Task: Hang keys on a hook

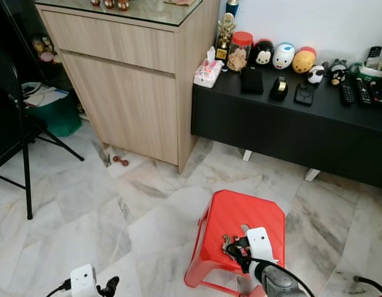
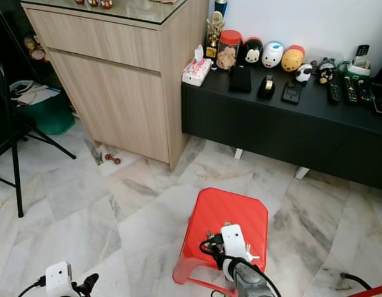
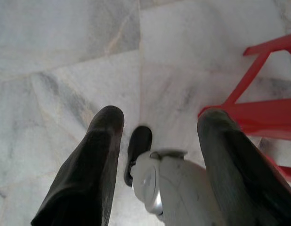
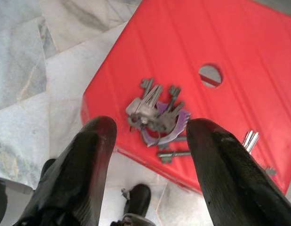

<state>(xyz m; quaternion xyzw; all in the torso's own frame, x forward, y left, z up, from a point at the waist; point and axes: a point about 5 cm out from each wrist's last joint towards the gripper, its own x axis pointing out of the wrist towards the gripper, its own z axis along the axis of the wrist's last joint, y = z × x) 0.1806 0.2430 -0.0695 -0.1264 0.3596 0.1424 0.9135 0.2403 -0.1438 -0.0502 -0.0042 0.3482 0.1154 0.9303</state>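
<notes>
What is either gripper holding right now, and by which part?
Nothing. The right gripper hovers open above the keys, which lie on the red stool. The left gripper is open over bare floor.

Marble floor, wooden cabinet beside a low black sideboard

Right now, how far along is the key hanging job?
Nothing looks done yet: the keys lie on the red stool. In hand: the right gripper hovers open over them, fingers either side. The left gripper hangs idle over the floor. Left: grasp, find a hook, hang.
</notes>
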